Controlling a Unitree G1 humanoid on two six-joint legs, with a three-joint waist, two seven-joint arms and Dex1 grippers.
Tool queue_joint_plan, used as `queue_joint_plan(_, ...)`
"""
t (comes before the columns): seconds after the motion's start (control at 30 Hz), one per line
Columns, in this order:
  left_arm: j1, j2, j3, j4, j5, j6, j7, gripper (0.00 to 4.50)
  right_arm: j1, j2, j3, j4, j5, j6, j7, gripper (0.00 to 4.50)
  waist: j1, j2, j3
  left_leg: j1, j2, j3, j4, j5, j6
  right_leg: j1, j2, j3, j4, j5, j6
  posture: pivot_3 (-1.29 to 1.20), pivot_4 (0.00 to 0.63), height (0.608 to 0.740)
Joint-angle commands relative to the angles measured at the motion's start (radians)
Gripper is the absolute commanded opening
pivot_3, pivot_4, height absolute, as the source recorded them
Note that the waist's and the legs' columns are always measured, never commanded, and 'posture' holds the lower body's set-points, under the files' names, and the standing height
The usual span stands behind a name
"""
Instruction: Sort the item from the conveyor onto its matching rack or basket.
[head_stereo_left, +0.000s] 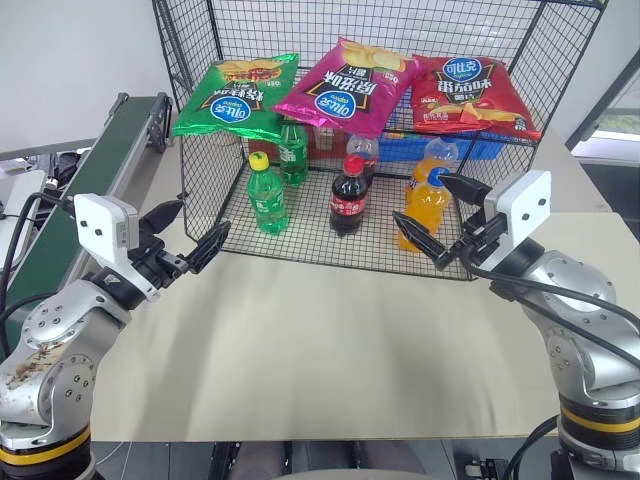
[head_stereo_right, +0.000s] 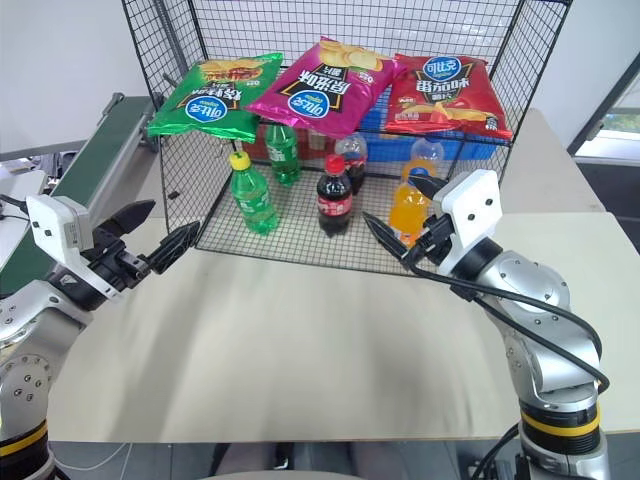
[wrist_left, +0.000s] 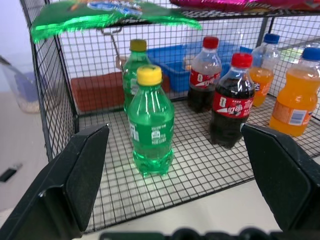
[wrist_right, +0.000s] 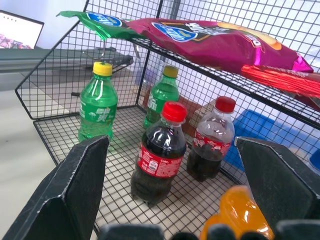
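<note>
The item, a shiny green crisp bag (head_stereo_left: 238, 97), lies flat on the left end of the rack's upper wire shelf, beside a magenta bag (head_stereo_left: 355, 85) and a red bag (head_stereo_left: 470, 95). The black wire rack (head_stereo_left: 198, 185) stands at the back of the beige table. The dark green conveyor (head_stereo_left: 90, 190) runs along the left side with nothing on the stretch in view. My left gripper (head_stereo_left: 203, 220) hangs open and empty in front of the rack's left corner. My right gripper (head_stereo_left: 421, 197) is open and empty before the rack's right front.
On the rack's mesh floor stand two green bottles (head_stereo_left: 267, 195), two cola bottles (head_stereo_left: 348, 197) and orange bottles (head_stereo_left: 428, 190). A small blue bin (wrist_left: 185, 62) and a red-brown box (wrist_left: 97, 90) sit behind them. The beige tabletop (head_stereo_left: 320, 340) spreads out in front of the rack.
</note>
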Motion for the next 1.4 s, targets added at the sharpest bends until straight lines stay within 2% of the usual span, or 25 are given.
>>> queue_joint_plan(0.03,0.000,0.003,-0.003,-0.045,-0.005,-0.017,0.009,4.50,-0.017,-0.001,-0.001,-0.036,-0.003,0.001,-0.013,4.44,0.000,0.000,0.000,0.000,0.000,0.000,0.000,0.000,0.000,0.000,0.000,0.000,0.000,0.000,0.000,0.00,0.150,0.740)
queue_joint_plan(1.07,0.024,0.027,-0.019,-0.044,0.020,-0.042,-0.019,4.50,-0.015,0.014,0.031,-0.022,-0.020,-0.017,-0.013,4.44,-0.001,0.000,0.000,0.000,0.000,0.000,0.000,0.000,0.000,0.000,0.000,0.000,0.000,0.000,0.000,0.00,0.150,0.740)
queue_joint_plan(1.4,0.077,0.038,0.030,-0.072,0.022,-0.045,-0.003,4.50,-0.025,0.026,0.045,-0.006,-0.016,-0.036,0.014,4.44,-0.003,0.000,0.000,0.000,0.000,0.000,0.000,0.000,0.000,0.000,0.000,0.000,0.000,0.000,0.000,0.00,0.150,0.740)
